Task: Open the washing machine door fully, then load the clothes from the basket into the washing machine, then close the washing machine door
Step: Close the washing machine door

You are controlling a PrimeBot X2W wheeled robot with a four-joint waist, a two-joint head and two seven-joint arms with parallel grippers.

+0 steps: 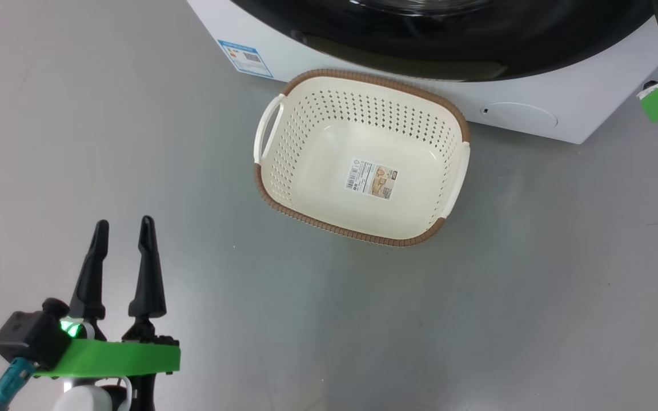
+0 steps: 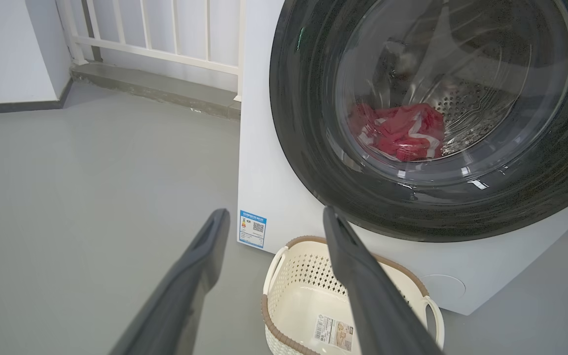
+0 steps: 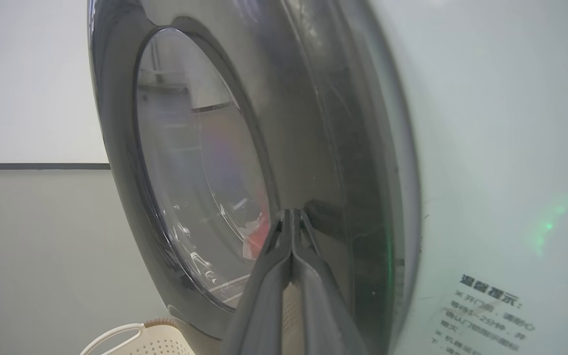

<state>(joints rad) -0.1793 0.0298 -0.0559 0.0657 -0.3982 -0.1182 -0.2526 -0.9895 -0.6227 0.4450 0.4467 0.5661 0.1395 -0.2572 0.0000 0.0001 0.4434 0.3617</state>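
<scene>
Head view: the basket point(image 1: 329, 114) sits empty on the floor point(image 1: 77, 114) just in front of the washer point(image 1: 586, 91), with only its label point(image 1: 372, 178) on the bottom. Left wrist view finds the clothes point(image 2: 402, 130) inside the drum point(image 2: 471, 103), seen through the door point(image 2: 313, 148), which lies against the washer's front. So loading looks done and the closing step is in hand. Whether the latch has caught I cannot tell.

The left gripper point(image 1: 123, 225) hangs low, well apart from the basket, its 2 fingers spread and holding nothing. The right gripper point(image 3: 291, 217) is clenched on nothing, tips at the door's edge, touching or nearly so.

Next, I judge, a firm straight push on the door — enough to seat the latch without skidding off the glossy surface — then a clean retreat.
</scene>
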